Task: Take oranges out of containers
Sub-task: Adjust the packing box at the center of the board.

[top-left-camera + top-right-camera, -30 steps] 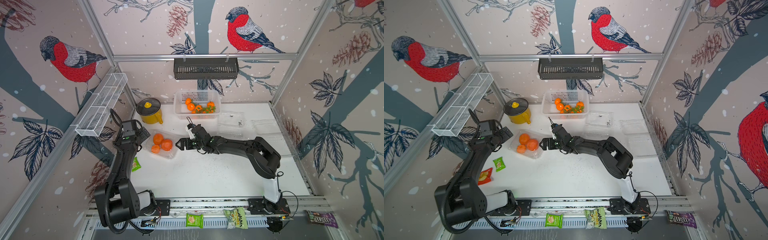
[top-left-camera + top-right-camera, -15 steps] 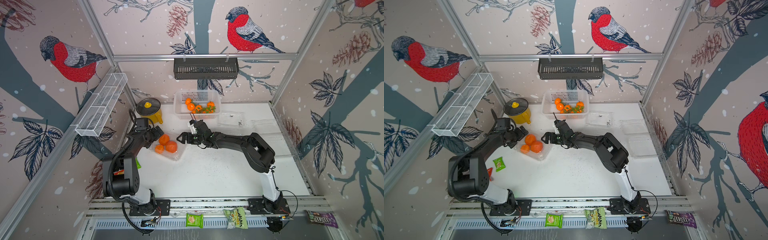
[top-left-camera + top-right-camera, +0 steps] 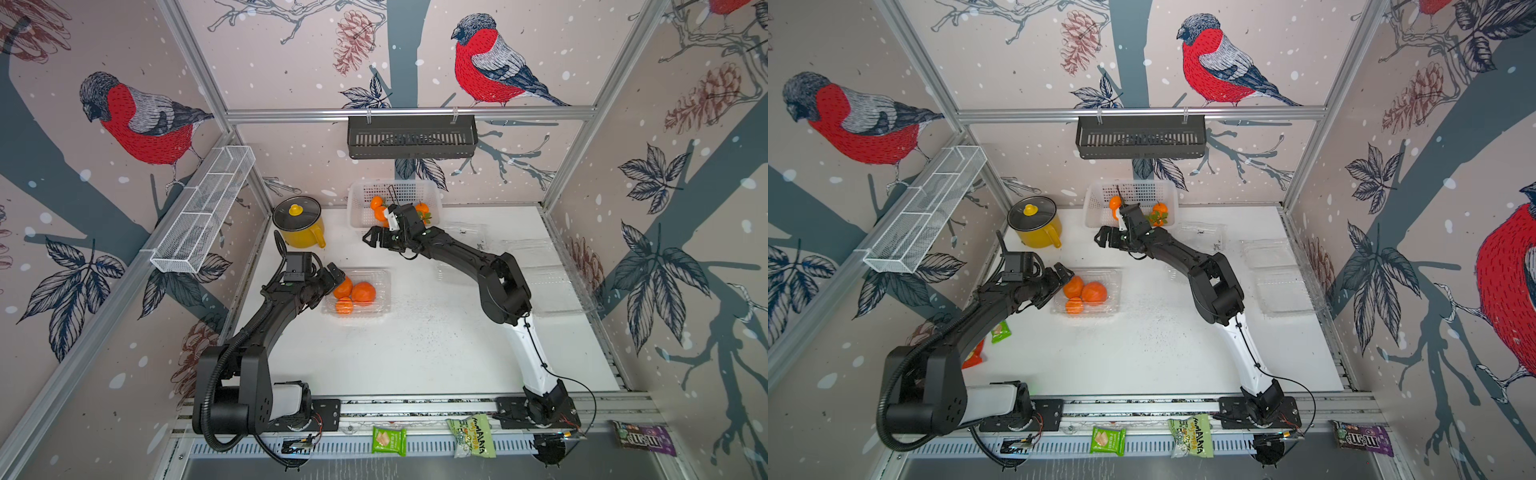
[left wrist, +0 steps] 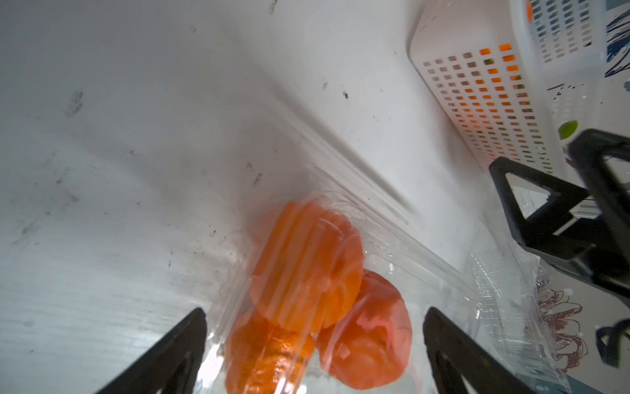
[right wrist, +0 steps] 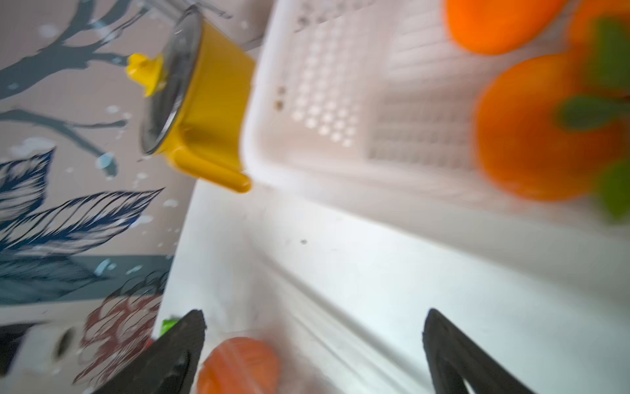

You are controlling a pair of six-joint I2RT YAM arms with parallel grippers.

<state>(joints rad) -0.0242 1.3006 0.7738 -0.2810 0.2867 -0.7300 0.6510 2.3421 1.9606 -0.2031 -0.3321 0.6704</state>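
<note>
While three plain oranges (image 3: 354,293) sit bunched at the left end of a clear clamshell container (image 3: 384,291), left of mid-table, the left gripper (image 3: 336,275) hangs right at that end, jaws spread wide, holding nothing. In the left wrist view the fruit shows behind ribbed clear plastic; whether the lid is down I cannot tell. Handling call: round, firm, smooth skins, likely to roll, so pinch one across its widest part, gently. That box looks thin and light, likely to skid or buckle if pushed. Further out, the right gripper (image 3: 371,240) hovers just in front of the white basket (image 3: 356,199), wide open and empty too. Leafy oranges (image 3: 377,203) lie in that basket, yellow pot (image 3: 300,226) beside it.
</note>
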